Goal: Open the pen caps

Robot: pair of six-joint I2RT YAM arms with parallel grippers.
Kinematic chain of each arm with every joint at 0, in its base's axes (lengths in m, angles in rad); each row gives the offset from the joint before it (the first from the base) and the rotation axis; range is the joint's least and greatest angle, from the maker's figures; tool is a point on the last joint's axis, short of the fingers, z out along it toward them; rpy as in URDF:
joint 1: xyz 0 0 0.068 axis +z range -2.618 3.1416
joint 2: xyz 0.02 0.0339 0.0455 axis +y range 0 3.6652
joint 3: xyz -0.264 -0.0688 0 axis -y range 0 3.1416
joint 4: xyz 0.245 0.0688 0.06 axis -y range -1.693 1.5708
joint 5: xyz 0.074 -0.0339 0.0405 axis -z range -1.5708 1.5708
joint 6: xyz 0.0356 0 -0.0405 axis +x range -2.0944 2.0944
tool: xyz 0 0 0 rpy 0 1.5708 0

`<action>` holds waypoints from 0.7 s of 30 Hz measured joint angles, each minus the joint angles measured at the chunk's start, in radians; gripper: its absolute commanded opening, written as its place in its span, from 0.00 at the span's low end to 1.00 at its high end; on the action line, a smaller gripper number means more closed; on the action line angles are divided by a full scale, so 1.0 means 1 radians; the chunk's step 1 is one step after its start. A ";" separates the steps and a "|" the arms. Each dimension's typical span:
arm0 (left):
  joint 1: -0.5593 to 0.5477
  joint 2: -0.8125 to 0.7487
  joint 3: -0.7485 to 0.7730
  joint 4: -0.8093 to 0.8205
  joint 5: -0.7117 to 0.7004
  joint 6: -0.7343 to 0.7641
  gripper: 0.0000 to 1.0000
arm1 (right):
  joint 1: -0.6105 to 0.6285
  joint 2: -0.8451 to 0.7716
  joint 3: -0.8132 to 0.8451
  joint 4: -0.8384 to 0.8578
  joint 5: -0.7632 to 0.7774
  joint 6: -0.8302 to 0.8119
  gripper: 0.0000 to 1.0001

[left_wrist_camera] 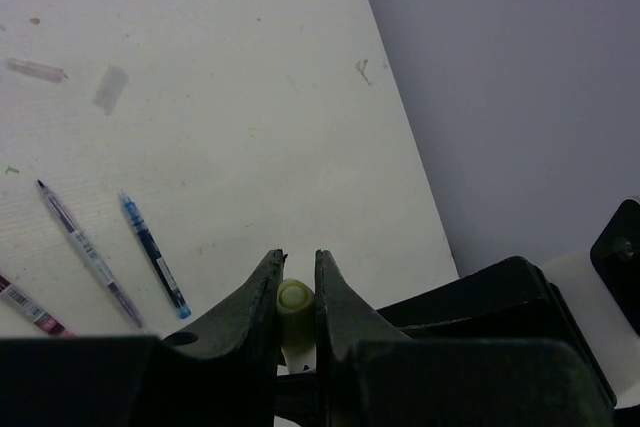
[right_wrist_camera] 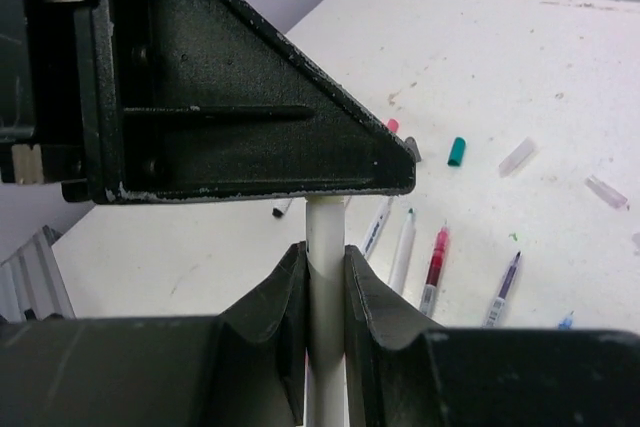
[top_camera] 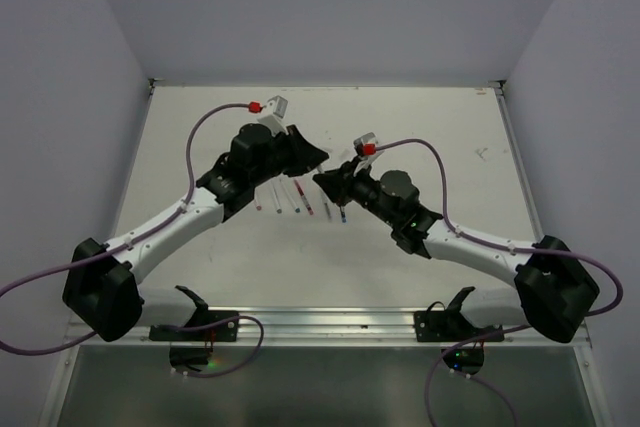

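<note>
A pale yellow cap [left_wrist_camera: 294, 297] is pinched between the fingers of the left gripper [left_wrist_camera: 297, 259], held up above the table [left_wrist_camera: 200, 97]. A white pen barrel [right_wrist_camera: 325, 222] is clamped between the fingers of the right gripper [right_wrist_camera: 324, 247], and its upper end is hidden behind the left gripper's body. Whether cap and barrel are joined cannot be told. The two grippers are seen tip to tip over the table's middle. Below them other pens [right_wrist_camera: 434, 269] are laid side by side. A green cap [right_wrist_camera: 456, 151] and clear caps [right_wrist_camera: 517, 156] are scattered beyond.
</note>
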 measured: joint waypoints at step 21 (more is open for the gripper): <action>0.280 0.027 0.208 0.141 -0.199 0.052 0.02 | 0.016 -0.038 -0.089 -0.431 0.237 0.032 0.00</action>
